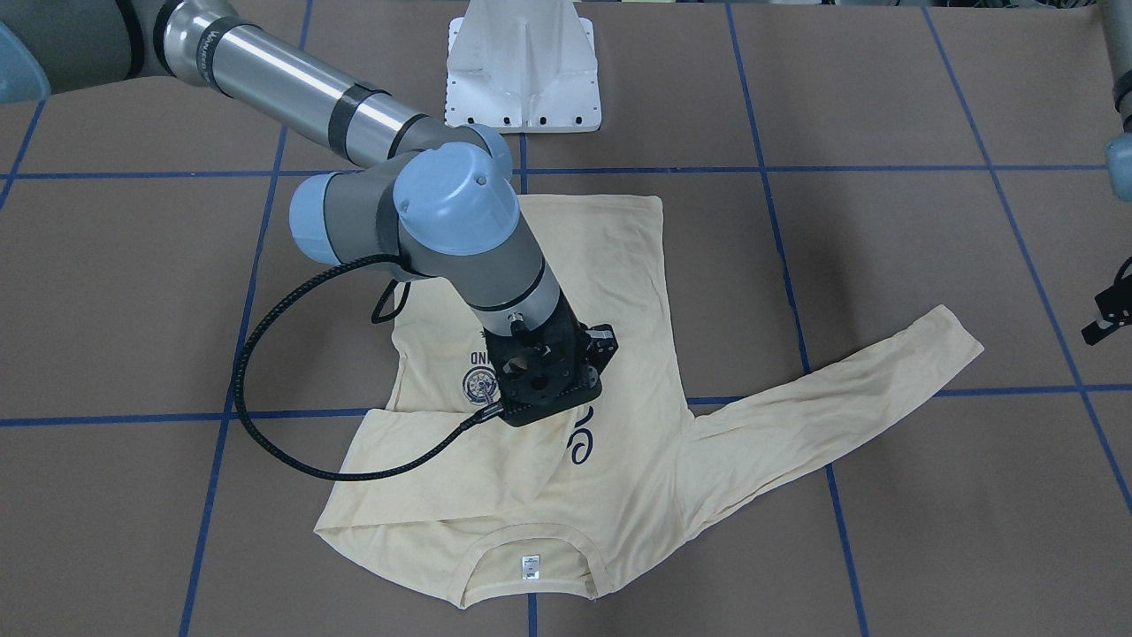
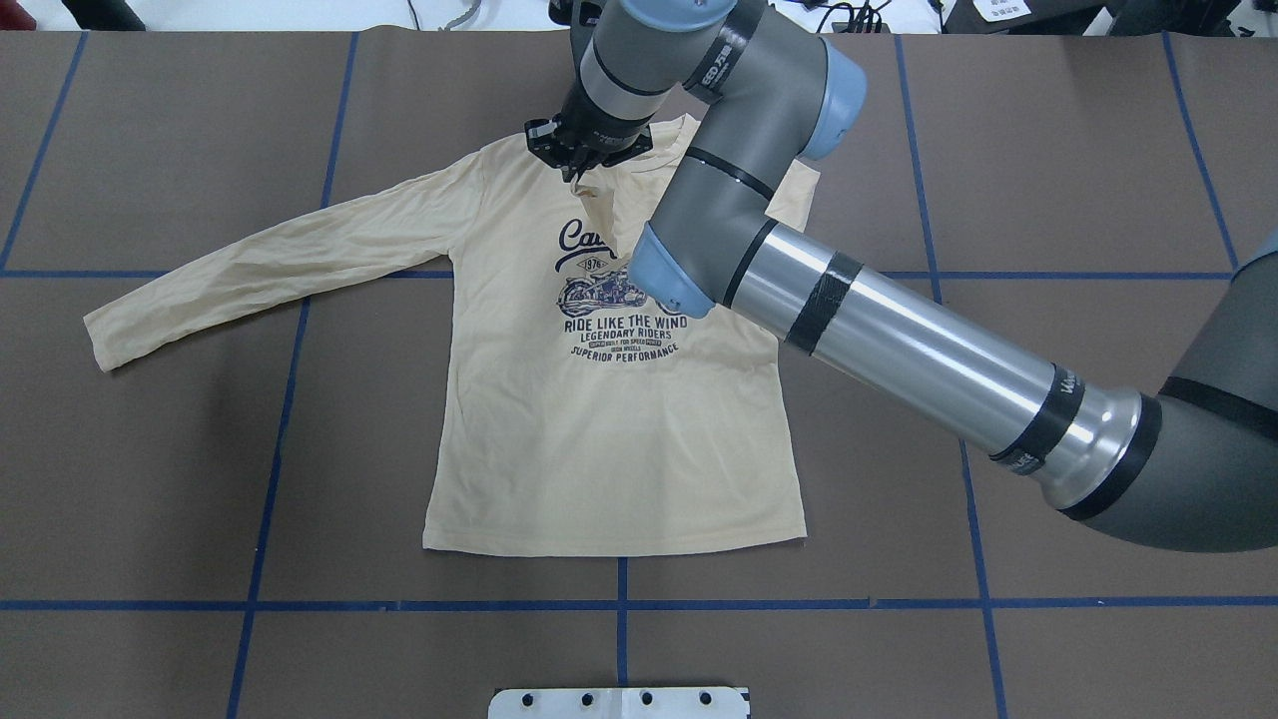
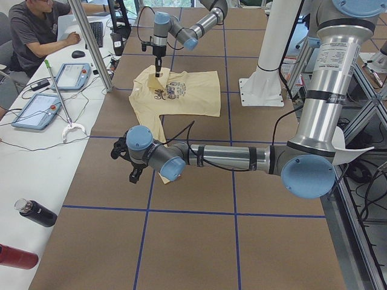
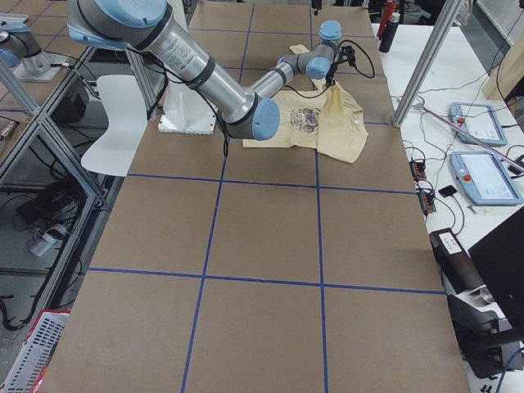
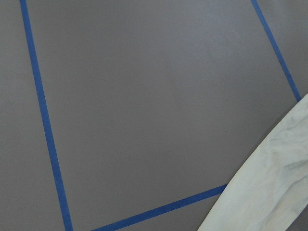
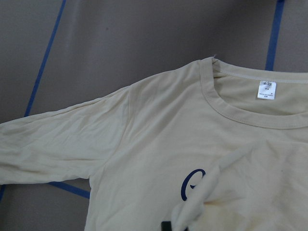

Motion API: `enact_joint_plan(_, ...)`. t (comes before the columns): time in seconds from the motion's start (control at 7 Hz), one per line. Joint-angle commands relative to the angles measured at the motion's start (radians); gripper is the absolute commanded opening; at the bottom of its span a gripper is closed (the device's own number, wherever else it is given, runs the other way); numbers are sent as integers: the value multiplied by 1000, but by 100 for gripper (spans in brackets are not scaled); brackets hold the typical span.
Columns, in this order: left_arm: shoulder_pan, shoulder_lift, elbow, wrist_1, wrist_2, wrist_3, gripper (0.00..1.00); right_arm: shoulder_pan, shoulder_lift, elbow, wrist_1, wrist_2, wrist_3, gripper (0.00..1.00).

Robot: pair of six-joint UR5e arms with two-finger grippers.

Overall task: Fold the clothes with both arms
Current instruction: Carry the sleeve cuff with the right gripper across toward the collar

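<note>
The cream-yellow T-shirt (image 2: 599,449) lies print up on the brown table, collar at the far side. Its one sleeve (image 2: 270,265) stretches out flat toward my left side. My right gripper (image 2: 579,168) hovers over the chest just below the collar, shut on the other sleeve's end (image 6: 216,178), which is drawn across the front and hangs from the jaws. The white neck label (image 6: 267,89) shows in the right wrist view. My left gripper (image 1: 1097,329) hangs beyond the outstretched sleeve's cuff (image 1: 959,341), apart from it; I cannot tell if it is open. The left wrist view shows only this sleeve (image 5: 269,187).
The white pedestal base (image 1: 523,71) stands at my side of the table behind the shirt's hem. Blue tape lines (image 2: 619,604) grid the table. In the left side view, an operator (image 3: 36,30) sits at a side bench with tablets (image 3: 36,109), and a metal post (image 3: 91,42) stands by it.
</note>
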Motion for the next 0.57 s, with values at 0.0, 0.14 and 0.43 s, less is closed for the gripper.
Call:
enact_joint_plan(0.0,0,-8,9,0,0,2,100,-42,55,-95,96,-100,10,0)
enact_joint_plan(0.14,0,-20,28,0,0,2,100,-46,75,-97,104,-141,30,63)
enact_joint_plan(0.43,0,-40,48,0,0,2,100,-95,97,-106,150,-318,139,100)
